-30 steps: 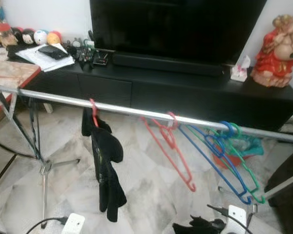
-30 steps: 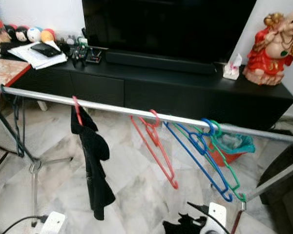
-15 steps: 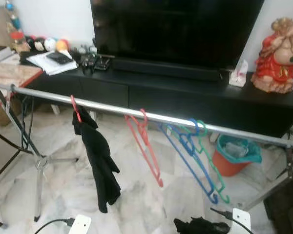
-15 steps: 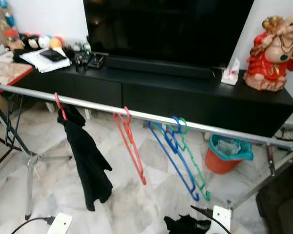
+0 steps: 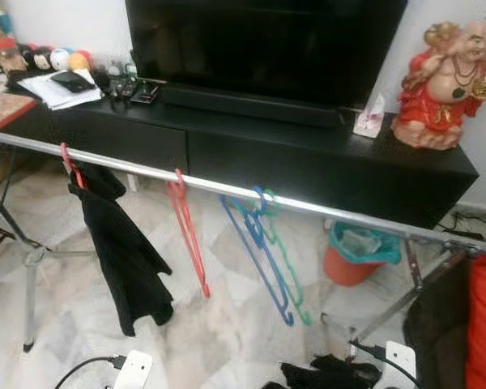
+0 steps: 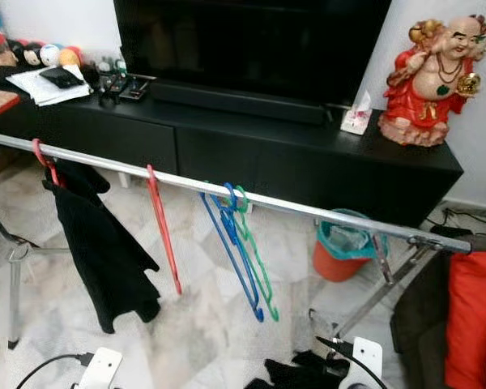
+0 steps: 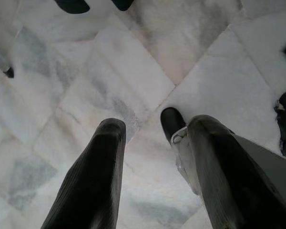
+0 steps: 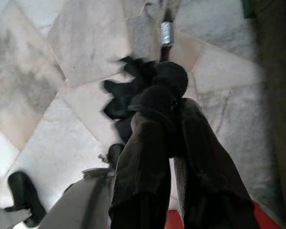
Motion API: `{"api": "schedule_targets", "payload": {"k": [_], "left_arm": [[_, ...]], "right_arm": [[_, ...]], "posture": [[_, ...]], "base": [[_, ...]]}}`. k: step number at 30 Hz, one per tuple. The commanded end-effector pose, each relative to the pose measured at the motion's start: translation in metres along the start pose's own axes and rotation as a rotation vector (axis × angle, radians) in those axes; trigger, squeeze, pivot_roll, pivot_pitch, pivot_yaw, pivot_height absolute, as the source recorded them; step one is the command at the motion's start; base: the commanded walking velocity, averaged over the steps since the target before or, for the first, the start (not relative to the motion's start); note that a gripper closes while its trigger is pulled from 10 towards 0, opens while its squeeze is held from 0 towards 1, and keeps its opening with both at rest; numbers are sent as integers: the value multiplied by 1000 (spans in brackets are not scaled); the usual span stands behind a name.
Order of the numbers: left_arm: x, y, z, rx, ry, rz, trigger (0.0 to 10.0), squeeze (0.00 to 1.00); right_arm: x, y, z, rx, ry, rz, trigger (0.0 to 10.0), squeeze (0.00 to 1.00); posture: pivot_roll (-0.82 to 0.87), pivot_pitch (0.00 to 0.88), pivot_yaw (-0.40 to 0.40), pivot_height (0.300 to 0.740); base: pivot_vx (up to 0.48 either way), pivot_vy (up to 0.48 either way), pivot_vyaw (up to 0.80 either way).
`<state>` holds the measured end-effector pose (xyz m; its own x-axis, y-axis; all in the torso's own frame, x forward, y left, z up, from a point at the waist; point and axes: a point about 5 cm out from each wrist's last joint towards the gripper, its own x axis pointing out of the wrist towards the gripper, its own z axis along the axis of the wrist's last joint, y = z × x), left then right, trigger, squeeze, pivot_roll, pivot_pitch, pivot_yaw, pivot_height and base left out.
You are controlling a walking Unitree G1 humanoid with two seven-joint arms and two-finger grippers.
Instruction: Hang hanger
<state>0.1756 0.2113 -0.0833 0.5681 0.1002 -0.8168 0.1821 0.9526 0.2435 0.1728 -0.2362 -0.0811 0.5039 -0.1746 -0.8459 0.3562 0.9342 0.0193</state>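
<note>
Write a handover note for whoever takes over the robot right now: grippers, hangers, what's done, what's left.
Left gripper: open, empty, over the marble floor.
Right gripper: shut on black cloth, low near the floor.
On the rail: a hung black garment, then a bare red hanger, blue hanger and green hanger.
Left: whether the cloth has its own hanger is unclear; if so, lift it onto the rail.

A rail crosses before the counter; on it hang a garment at left, then hangers. A bin stands behind, right.
</note>
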Motion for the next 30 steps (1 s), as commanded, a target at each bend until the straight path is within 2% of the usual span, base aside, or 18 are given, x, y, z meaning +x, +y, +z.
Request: {"api": "schedule_targets", "payload": {"k": [1, 3, 9, 12, 13, 14, 17, 18, 23, 24, 26, 27, 28, 30], "left_arm": [[-1, 9, 1, -18, -18, 22, 10000, 0], [1, 21, 26, -97, -136, 65, 10000, 0], [0, 26, 36, -105, -219, 86, 10000, 0], [-7, 46, 59, -112, -407, 178, 10000, 0], [-8, 47, 61, -114, -421, 182, 10000, 0], [-12, 53, 75, -100, -513, 210, 10000, 0], [-23, 56, 99, -70, -673, 226, 10000, 0], [-33, 53, 118, -47, -787, 224, 10000, 0], [-47, 42, 136, -47, -913, 209, 10000, 0], [-54, 34, 145, -21, -960, 170, 10000, 0], [-60, 21, 151, 12, -988, 97, 10000, 0], [-60, 21, 151, 12, -988, 97, 10000, 0], [-65, 8, 159, 40, -1000, 21, 10000, 0], [-70, -2, 169, 25, -1014, -43, 10000, 0]], "right_arm": [[0, 4, -1, 8, -8, 7, 10000, 0], [0, 5, -3, 10, -3, 6, 10000, 0], [0, 5, -7, 2, 5, 6, 10000, 0], [-1, 3, -13, -19, 16, 0, 10000, 0], [-1, 3, -13, -19, 16, -1, 10000, 0], [-2, 2, -14, -26, 17, -4, 10000, 0], [-2, 0, -17, -26, 19, -13, 10000, 0], [-2, -2, -19, -25, 22, -19, 10000, 0], [-3, -5, -22, -21, 31, -37, 10000, 0], [-4, -6, -24, -16, 35, -45, 10000, 0], [-4, -7, -27, -15, 41, -52, 10000, 0], [-4, -7, -27, -15, 41, -52, 10000, 0], [-4, -8, -28, -13, 42, -56, 10000, 0], [-5, -8, -30, -6, 44, -59, 10000, 0]], "posture": [[9, 0, -60, 740], [11, 0, -56, 740], [22, 0, -55, 740], [38, 0, -63, 740], [38, 0, -63, 740], [41, 0, -68, 740], [55, 0, -79, 740], [62, 0, -84, 740], [68, 0, -86, 740], [67, 0, -84, 740], [65, 0, -78, 740], [65, 0, -78, 740], [58, 0, -70, 740], [51, 0, -64, 740]], "base": [[0, 0, 0], [0, 0, 0], [0, 0, 0], [0, 0, 0], [0, 0, 0], [0, 0, 0], [0, 0, 0], [0, 0, 0], [0, 0, 0], [0, 0, 0], [0, 0, 0], [0, 0, 0], [0, 0, 0], [0, 0, 0]]}}
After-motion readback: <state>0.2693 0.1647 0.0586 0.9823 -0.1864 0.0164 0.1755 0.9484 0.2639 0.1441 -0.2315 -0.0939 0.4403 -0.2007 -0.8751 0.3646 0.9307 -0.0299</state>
